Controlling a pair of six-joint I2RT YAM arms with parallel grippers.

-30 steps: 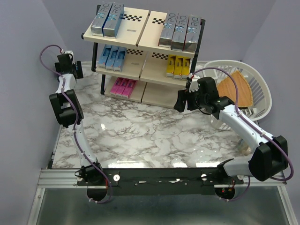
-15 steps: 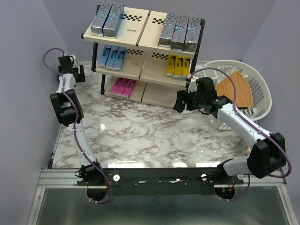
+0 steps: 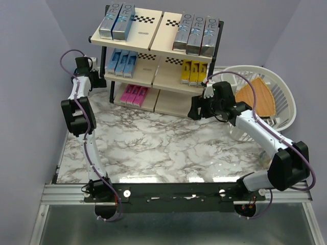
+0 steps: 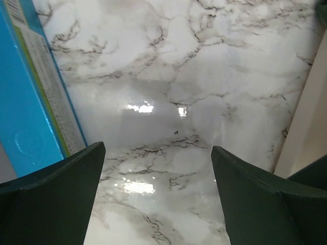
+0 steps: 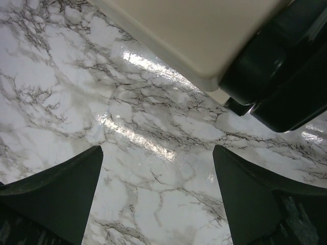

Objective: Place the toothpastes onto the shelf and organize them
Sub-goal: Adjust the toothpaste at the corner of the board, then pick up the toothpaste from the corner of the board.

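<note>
Top external, starting at your left: what does your left gripper (image 3: 98,77) have?

Nothing. Its jaws stand wide apart, close to the left side of the shelf (image 3: 153,31). Your left wrist view shows bare marble table (image 4: 179,76) between the fingers (image 4: 61,199), with one blue box (image 4: 23,102) at the left edge.

Where are the toothpastes?

All but one sit on the shelf; a blue one is on the table by your left gripper. Silver toothpastes (image 3: 117,21) are on the top tier at both ends, light blue toothpastes (image 3: 122,62) and yellow toothpastes (image 3: 194,71) are in the middle, and pink toothpastes (image 3: 134,94) are at bottom left.

And your right gripper (image 3: 196,108)?

Also spread wide and empty, over the table by the bottom-right board (image 5: 204,30). Right of it, a white basket (image 3: 282,99) holds a wooden board (image 3: 255,97).
</note>
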